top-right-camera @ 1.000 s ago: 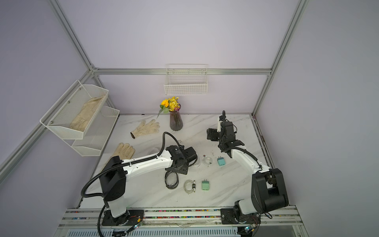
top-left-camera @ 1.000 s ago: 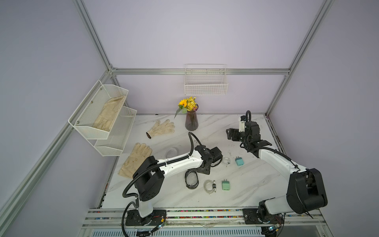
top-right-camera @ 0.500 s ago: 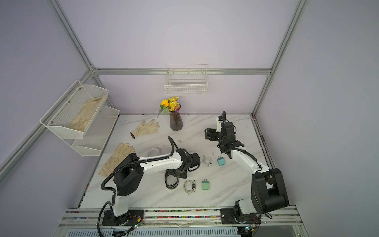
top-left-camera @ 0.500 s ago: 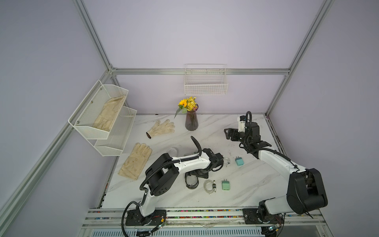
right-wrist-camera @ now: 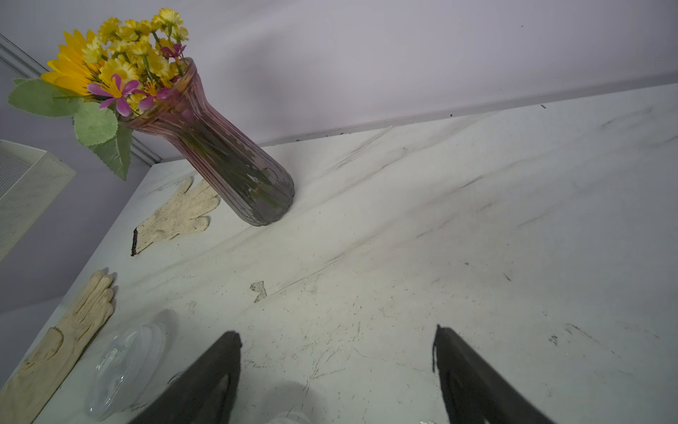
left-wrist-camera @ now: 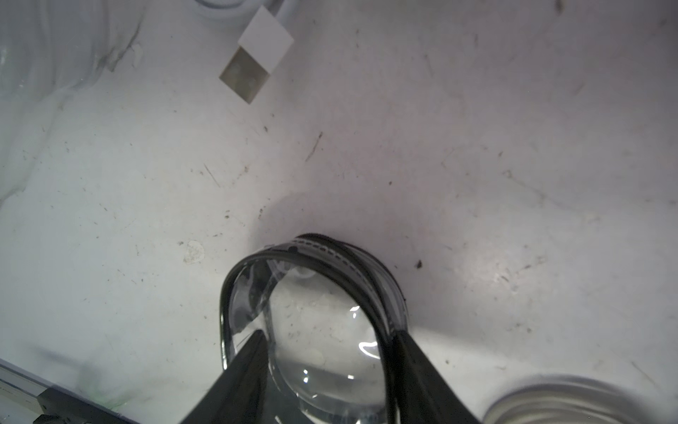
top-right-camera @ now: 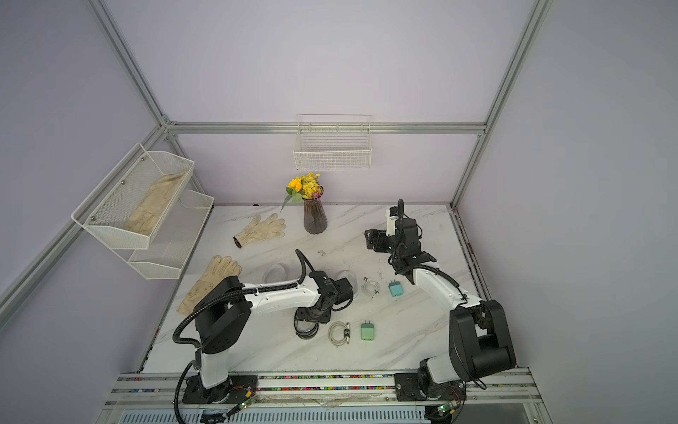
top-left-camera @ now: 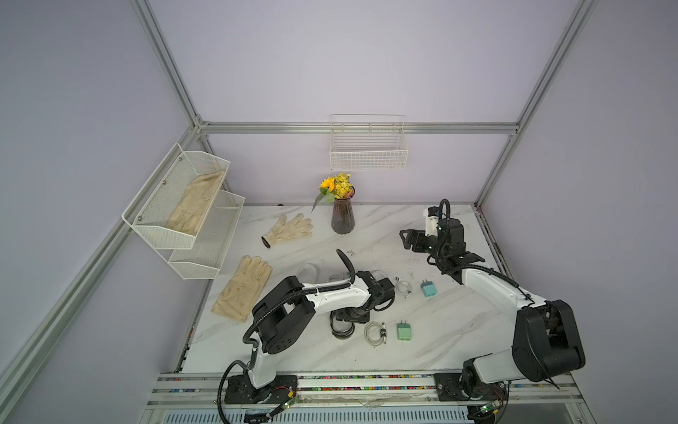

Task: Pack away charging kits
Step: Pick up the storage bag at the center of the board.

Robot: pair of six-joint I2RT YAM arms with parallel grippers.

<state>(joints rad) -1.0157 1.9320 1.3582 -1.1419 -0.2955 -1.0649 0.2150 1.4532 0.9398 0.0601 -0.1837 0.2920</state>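
Two arms divide the work. The left arm (top-left-camera: 330,297) lies low across the middle of the marble table (top-left-camera: 458,330), bent down so that the left gripper (left-wrist-camera: 328,332) reaches the black-rimmed case (left-wrist-camera: 323,290) at lower centre of both top views. The right arm (top-left-camera: 491,290) waits, its right gripper (right-wrist-camera: 335,332) raised at upper right, fingers spread wide with nothing between them, probably keeping clear until the case is ready to fill. In the left wrist view the jaws are narrowed about the case, the right finger at the right side of its rim, the left over its clear window, seemingly to steady or lift it; how firm the hold is I cannot tell. Loose parts lie right of it: a coiled cable (top-left-camera: 375,332) beside a mint adapter (top-left-camera: 404,331), and higher up a second cable (top-left-camera: 403,288) beside a teal adapter (top-left-camera: 428,289). Since a second ago the left arm has swung in and dropped onto the case, jaws drawing in from wide; the right gripper has edged slightly leftward; the loose parts have not moved
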